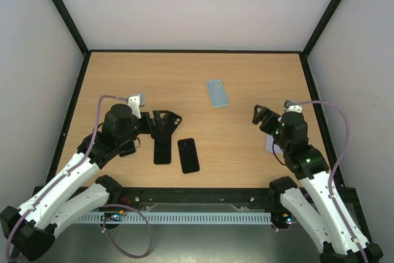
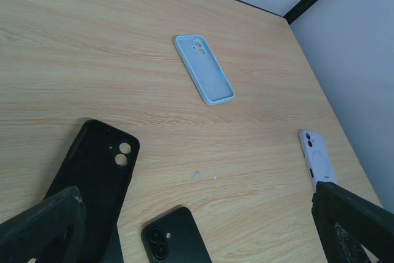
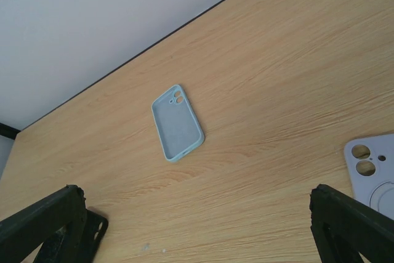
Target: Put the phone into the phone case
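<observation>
A black phone (image 1: pixel 188 155) lies camera side up on the wooden table near the front; the left wrist view shows its top end (image 2: pixel 175 241). A black phone case (image 1: pixel 162 151) lies just left of it, inside up (image 2: pixel 92 177). My left gripper (image 1: pixel 166 124) hovers open over the black case's top end, with nothing between its fingers (image 2: pixel 197 196). My right gripper (image 1: pixel 258 115) is open and empty at the right (image 3: pixel 196 196), pointing toward the table's middle.
A light blue case (image 1: pixel 217 93) lies inside up at mid-table (image 2: pixel 204 69) (image 3: pixel 177 123). A lavender case (image 1: pixel 271 143) sits partly under the right arm (image 3: pixel 372 173) (image 2: pixel 315 158). Black rails border the table (image 1: pixel 123 78) edges.
</observation>
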Controlling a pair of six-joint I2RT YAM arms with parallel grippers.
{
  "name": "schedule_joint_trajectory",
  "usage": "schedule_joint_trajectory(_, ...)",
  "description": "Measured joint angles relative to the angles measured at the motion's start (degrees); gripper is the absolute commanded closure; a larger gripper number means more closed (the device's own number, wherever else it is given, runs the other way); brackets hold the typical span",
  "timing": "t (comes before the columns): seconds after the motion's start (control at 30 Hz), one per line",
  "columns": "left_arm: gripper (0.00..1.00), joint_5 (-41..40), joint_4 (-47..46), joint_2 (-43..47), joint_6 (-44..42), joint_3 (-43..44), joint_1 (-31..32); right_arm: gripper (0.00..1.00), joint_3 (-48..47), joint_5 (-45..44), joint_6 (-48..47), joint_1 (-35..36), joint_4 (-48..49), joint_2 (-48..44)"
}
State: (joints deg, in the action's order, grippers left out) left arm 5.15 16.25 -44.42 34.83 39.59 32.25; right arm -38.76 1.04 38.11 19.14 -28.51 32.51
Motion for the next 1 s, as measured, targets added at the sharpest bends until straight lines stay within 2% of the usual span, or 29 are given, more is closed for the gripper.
schedule_joint_trajectory(0.4, 0.00, -5.97, 2.08, 1.40, -0.59, 0.52, 0.00, 0.03, 0.07, -4.87, 4.07, 0.00, -0.66, 2.84)
schedule_joint_trajectory(0.77, 0.00, -10.99, 2.10, 1.75, -1.49, -1.09, 0.00, 0.02, 0.74, -18.62, 9.94, -0.72, 0.87, 19.91)
schedule_joint_trajectory(1.0, 0.00, -11.63, 2.29, 1.75, -1.73, -1.09, 0.00, 0.03, 3.98, -19.39, 10.29, -8.76, 7.13, 29.35)
